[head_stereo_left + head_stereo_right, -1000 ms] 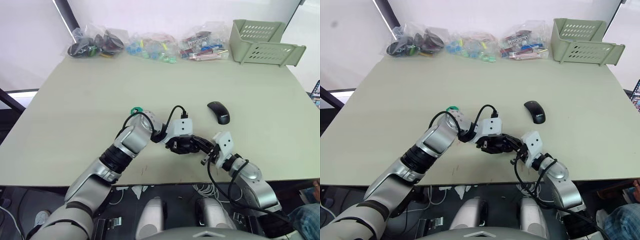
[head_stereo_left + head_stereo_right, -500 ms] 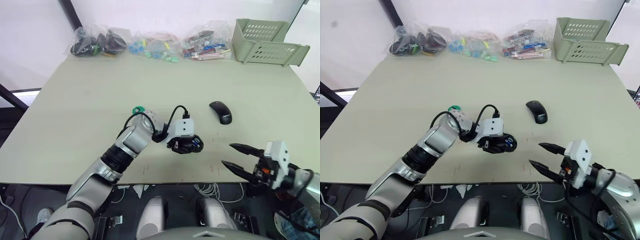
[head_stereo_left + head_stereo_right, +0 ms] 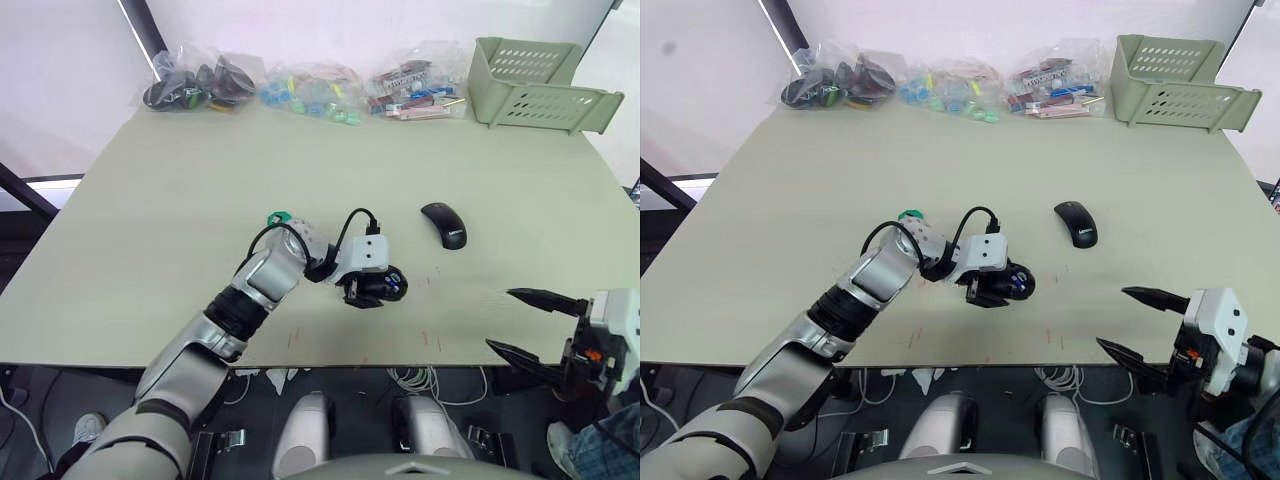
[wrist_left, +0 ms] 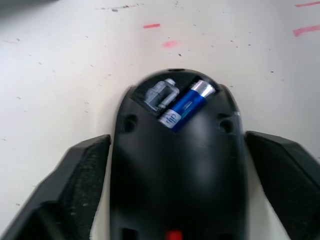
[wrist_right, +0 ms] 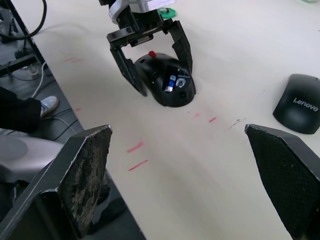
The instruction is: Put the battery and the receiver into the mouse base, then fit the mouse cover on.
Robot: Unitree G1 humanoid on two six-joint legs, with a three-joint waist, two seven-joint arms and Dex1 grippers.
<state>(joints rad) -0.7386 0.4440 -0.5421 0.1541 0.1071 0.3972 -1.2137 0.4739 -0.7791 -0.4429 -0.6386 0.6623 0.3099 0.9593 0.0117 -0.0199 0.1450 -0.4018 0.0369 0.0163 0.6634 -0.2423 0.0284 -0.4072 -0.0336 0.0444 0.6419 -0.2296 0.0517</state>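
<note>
The black mouse base (image 4: 177, 165) lies on the table near the front centre, its hollow facing up. In that hollow sit the blue battery (image 4: 185, 105) and a small silver receiver (image 4: 162, 95) side by side. My left gripper (image 3: 385, 290) is open, one finger on each side of the base (image 5: 167, 82). The smooth black mouse cover (image 3: 443, 224), marked with a pale logo (image 5: 302, 102), rests to the right and further back. My right gripper (image 3: 500, 320) is open and empty, hanging off the table's front right edge.
A green disc (image 3: 276, 219) lies behind my left wrist. Plastic bags of small parts (image 3: 300, 90) line the back edge, and a pale green basket (image 3: 535, 80) stands at the back right. Red marks (image 3: 430, 340) dot the table front.
My right gripper opened and drew back from the mouse base to the right, past the table's front edge. The left jaws widened around the base.
</note>
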